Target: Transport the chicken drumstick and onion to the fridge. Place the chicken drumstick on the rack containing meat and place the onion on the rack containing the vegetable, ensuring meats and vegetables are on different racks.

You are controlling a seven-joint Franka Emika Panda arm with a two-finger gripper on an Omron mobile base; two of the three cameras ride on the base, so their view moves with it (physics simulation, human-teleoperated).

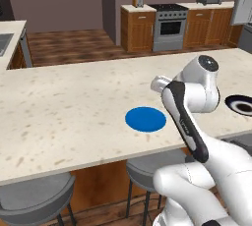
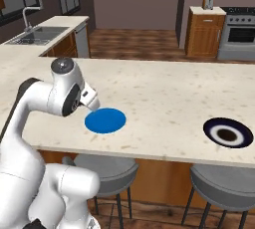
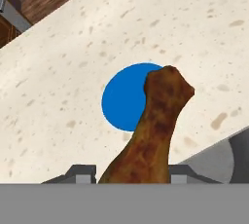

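The gripper (image 3: 130,179) pinches the drumstick (image 3: 154,130) — its two fingertips (image 3: 80,174) stand on either side of the thick end, and the meat rises from between them with its narrow knobbed end pointing away from the hand. In the hand view the drumstick hangs above the counter (image 3: 185,28), its far end overlapping the edge of a blue plate (image 3: 121,101) that lies flat on the pale speckled top. The grey curve of a stool seat (image 3: 228,162) shows at the lower right of that view, past the counter's edge.

From the base views the arm (image 1: 189,122) is folded above the near edge of the counter (image 1: 74,102), its wrist bent over beside the blue plate (image 1: 145,119), which lies near that edge. In the right base view the plate (image 2: 105,121) sits just past the wrist — the arm (image 2: 60,96) is to its left. A second plate, dark with a white ring (image 2: 228,133), rests on the same counter, well apart to the right. Grey stools (image 2: 107,171) stand under the counter's overhang. Across the room a steel stove (image 1: 170,26) sits between wooden cabinets, and a sink (image 2: 42,34) is set into the far left counter. A grey metallic panel (image 1: 242,4) shows at the upper right edge of the left base view; whether it is the fridge cannot be told.
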